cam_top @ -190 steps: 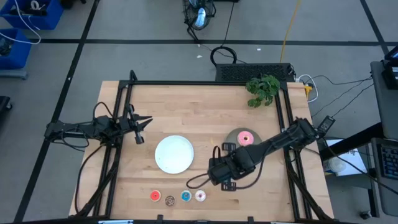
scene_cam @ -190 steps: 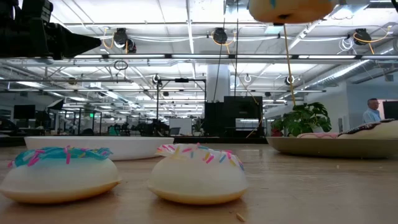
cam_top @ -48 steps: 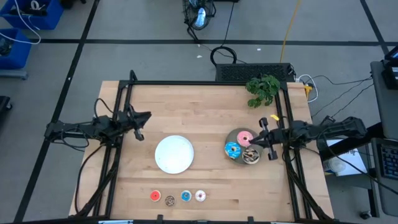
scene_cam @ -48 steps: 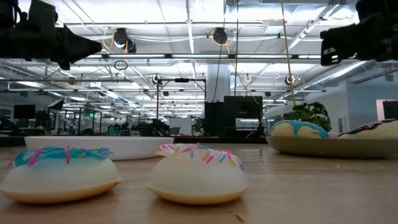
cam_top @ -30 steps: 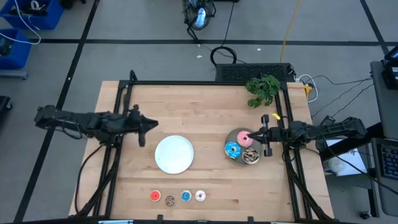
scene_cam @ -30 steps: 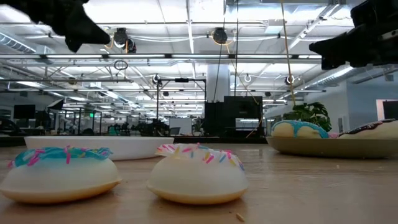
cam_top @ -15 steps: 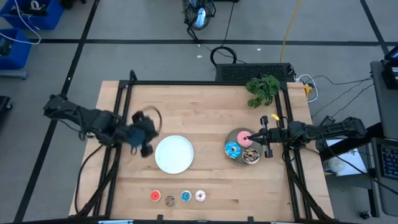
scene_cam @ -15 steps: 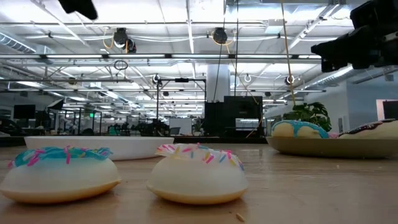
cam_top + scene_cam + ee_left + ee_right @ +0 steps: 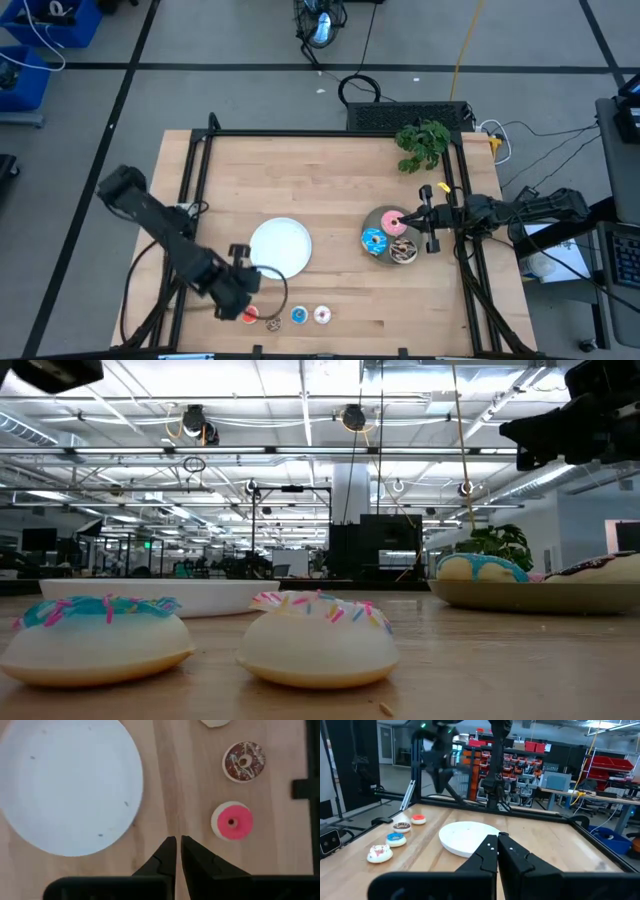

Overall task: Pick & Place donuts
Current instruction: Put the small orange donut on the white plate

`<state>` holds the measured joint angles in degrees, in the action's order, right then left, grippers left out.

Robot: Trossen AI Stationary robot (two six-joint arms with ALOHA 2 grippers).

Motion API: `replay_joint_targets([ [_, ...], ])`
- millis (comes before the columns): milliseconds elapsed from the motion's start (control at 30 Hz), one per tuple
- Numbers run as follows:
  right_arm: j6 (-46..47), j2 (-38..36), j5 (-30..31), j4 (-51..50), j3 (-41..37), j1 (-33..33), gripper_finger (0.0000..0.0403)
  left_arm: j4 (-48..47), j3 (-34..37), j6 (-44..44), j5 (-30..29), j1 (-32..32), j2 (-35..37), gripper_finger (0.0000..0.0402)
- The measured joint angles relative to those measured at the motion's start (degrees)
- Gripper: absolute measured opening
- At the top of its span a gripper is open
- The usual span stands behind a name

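While the left tool point(image 9: 176, 845) hangs over the front of the bench point(image 9: 320, 170), its two fingers are almost pressed together and it holds nothing. It looks down past the white plate point(image 9: 65, 785) at the red donut point(image 9: 231, 822) and the brown donut point(image 9: 243, 761), which lie just beside each other. I think it is there to pick up the red one, because that donut sits close to its tips. To do that, it would need to open its fingers first.

The four tiny donuts wait in a row near the front edge: red point(image 9: 250, 315), brown point(image 9: 273, 322), blue point(image 9: 299, 316) and white-pink point(image 9: 322, 316). The white plate point(image 9: 280, 247) is bare, so it may be where they should go.

Three bigger donuts already rest on the grey plate point(image 9: 376, 219): the pink donut point(image 9: 396, 223), the blue sprinkled donut point(image 9: 375, 240) and the chocolate sprinkled donut point(image 9: 404, 251). They sit close together there, so that part of the job looks done.

The right tool point(image 9: 406, 217) waits by the grey plate, well above the height of the donuts, with its fingers closed tight and nothing in them.
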<state>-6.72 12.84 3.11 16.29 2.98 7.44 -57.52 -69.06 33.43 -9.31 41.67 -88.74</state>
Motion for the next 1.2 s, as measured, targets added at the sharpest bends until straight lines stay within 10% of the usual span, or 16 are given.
replay_joint_targets([
  [200,0.0,0.0,0.02,0.15,0.0,0.0,0.0,4.28,0.0,2.81,1.96,1.81,-6.91,0.0058],
  [700,1.69,0.02,-0.22,-1.52,-0.04,0.07,0.0,10.94,0.02,12.61,6.03,5.25,-9.56,0.0289],
  [1200,1.54,0.04,-0.22,-0.7,-0.04,0.09,0.0,11.34,0.04,11.36,8.7,6.34,-14.84,0.0311],
])
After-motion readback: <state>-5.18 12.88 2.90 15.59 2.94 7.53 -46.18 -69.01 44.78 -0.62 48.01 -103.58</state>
